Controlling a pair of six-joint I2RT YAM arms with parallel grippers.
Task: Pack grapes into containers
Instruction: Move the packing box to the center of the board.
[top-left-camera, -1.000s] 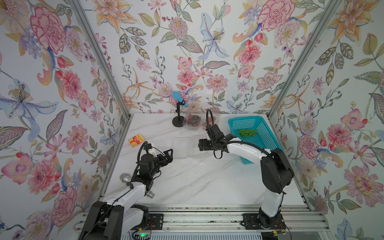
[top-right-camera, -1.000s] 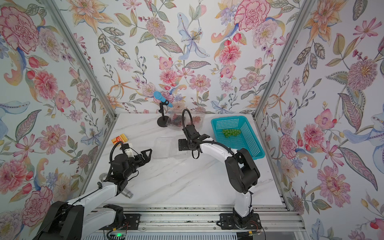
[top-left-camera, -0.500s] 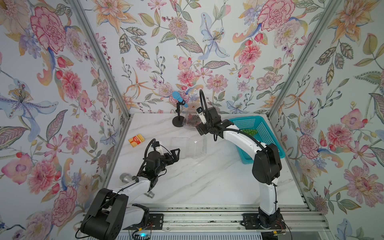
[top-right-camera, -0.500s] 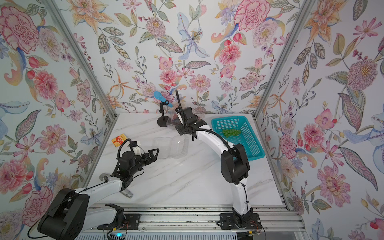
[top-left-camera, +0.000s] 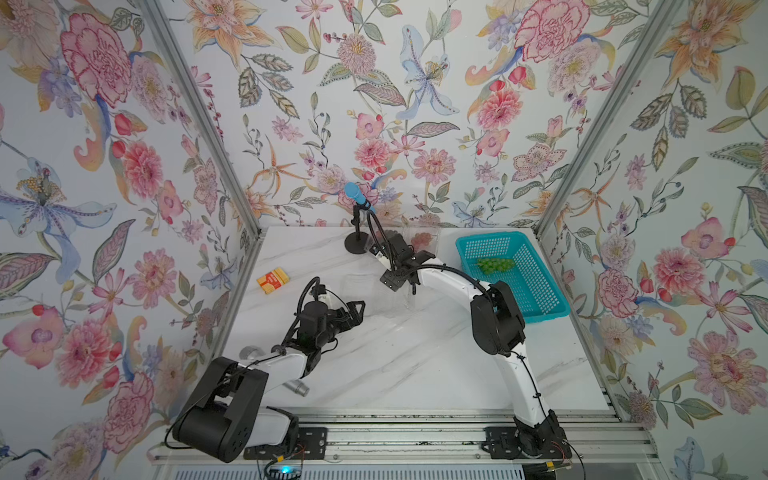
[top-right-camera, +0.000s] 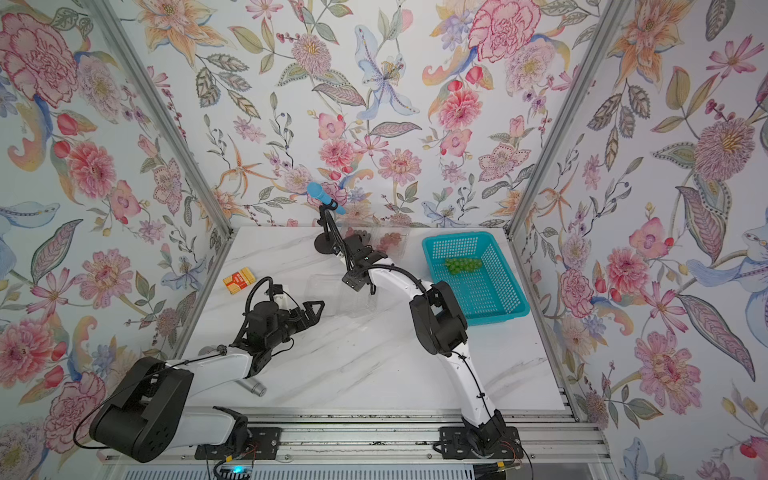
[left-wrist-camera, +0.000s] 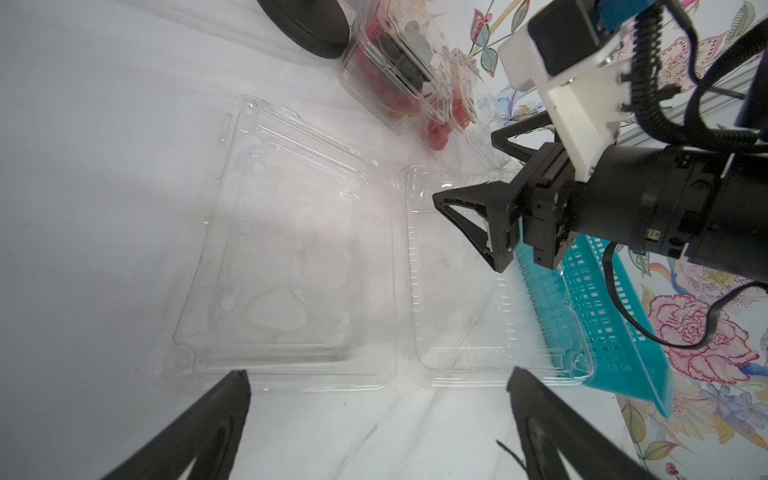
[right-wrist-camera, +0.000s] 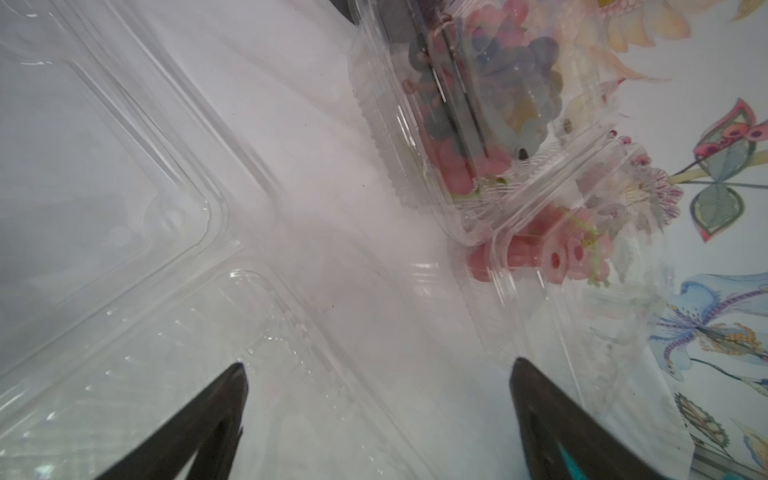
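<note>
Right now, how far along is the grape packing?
Done: dark grapes and red grapes sit in the back clamshells. In hand: nothing; the left end effector and right end effector are open near the empty open clamshell. Remaining: green grapes lie in the teal basket.

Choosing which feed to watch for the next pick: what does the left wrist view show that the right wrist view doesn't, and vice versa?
Only left wrist: the left hand, open, and the empty container whole, both halves lying open. Only right wrist: nothing new, just a closer look at the dark grapes and pink grapes inside clear containers. Both: those, and the right hand, open.
</note>
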